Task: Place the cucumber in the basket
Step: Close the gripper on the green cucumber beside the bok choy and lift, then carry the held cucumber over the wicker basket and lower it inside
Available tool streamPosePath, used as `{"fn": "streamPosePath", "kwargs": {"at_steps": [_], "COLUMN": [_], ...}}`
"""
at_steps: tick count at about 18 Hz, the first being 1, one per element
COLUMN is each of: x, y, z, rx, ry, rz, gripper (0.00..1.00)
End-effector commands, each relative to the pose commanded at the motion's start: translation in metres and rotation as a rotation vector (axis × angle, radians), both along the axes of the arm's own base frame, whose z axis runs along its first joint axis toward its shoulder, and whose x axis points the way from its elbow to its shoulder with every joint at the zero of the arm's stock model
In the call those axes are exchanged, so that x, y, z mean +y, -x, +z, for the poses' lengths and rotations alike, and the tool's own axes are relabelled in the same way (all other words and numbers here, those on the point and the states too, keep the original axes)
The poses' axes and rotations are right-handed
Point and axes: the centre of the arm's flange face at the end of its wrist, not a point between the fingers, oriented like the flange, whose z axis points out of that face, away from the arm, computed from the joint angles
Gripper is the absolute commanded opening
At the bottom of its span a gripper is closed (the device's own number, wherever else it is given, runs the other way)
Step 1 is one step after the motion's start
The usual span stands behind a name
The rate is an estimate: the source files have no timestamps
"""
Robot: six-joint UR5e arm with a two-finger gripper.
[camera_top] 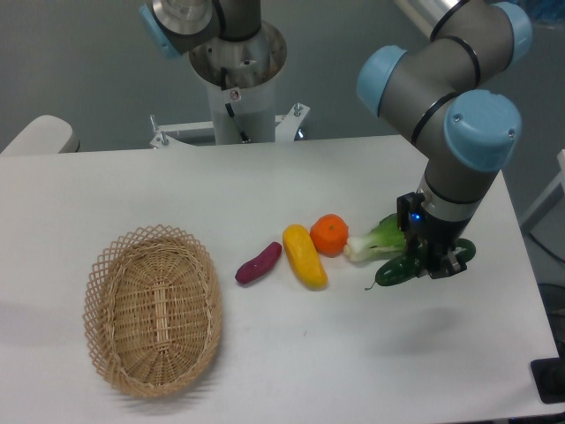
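Four fruits and vegetables lie in a row on our white table [291, 353]: a purple eggplant [258, 262], a yellow squash [304, 255], an orange and a bok choy [378, 238], with the cucumber [397, 269] up off the table. Our gripper [435, 263] is up above the table at the cucumber's right end, seemingly clamped on it, though its fingers are partly hidden. The wicker basket [152, 309] stands well apart at the left.

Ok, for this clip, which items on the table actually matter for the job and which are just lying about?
Part of the job:
cucumber, with the end effector at it, above the table
wicker basket, nothing visible inside

Just lying about:
bok choy
orange
yellow vegetable
purple eggplant-like piece
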Motion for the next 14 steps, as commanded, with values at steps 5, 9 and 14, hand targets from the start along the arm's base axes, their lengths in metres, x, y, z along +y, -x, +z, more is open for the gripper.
{"fn": "streamPosePath", "kwargs": {"at_steps": [5, 9, 14], "x": [0.002, 0.020, 0.069], "y": [-0.009, -0.039, -0.115], "z": [0.005, 0.010, 0.009], "rx": [-0.003, -0.006, -0.020], "ry": [-0.002, 0.018, 0.036], "rz": [-0.008, 0.007, 0.109], "gripper": [0.12, 0.12, 0.12]}}
